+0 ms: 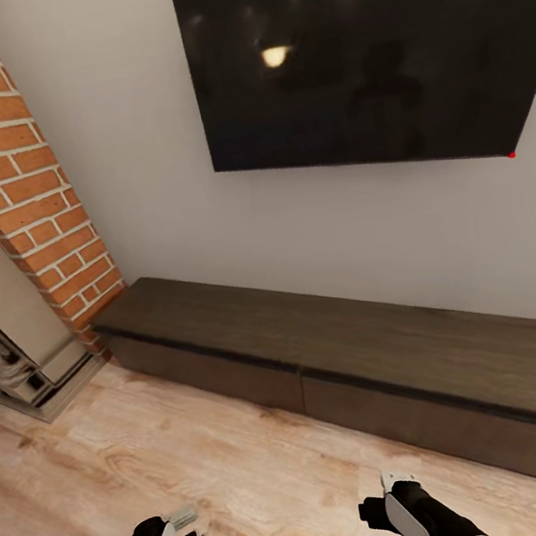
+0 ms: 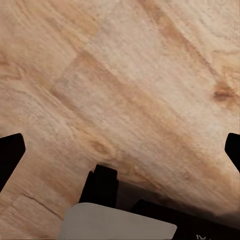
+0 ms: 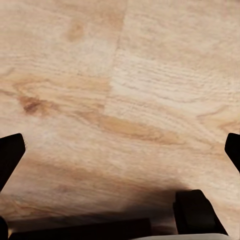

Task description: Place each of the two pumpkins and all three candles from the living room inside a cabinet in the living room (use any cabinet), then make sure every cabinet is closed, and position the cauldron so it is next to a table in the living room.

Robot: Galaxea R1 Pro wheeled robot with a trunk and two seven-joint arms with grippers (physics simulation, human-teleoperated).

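Both arms sit at the bottom of the head view, left gripper (image 1: 185, 526) and right gripper (image 1: 393, 491) hanging over the wood floor (image 1: 206, 470) with nothing in them. Wrist cams look straight down at the planks, and on each one the dark fingertips (image 2: 11, 152) (image 3: 11, 150) sit way out at opposite edges, so the fingers are spread wide on both sides. Past the floor, the cabinet (image 1: 361, 357) runs along the wall, long, low and dark brown, all its fronts shut. Off to the left is a brick column (image 1: 15, 162) with a fireplace (image 1: 11, 346) beside it. Up on the wall hangs a big black TV (image 1: 363, 51).
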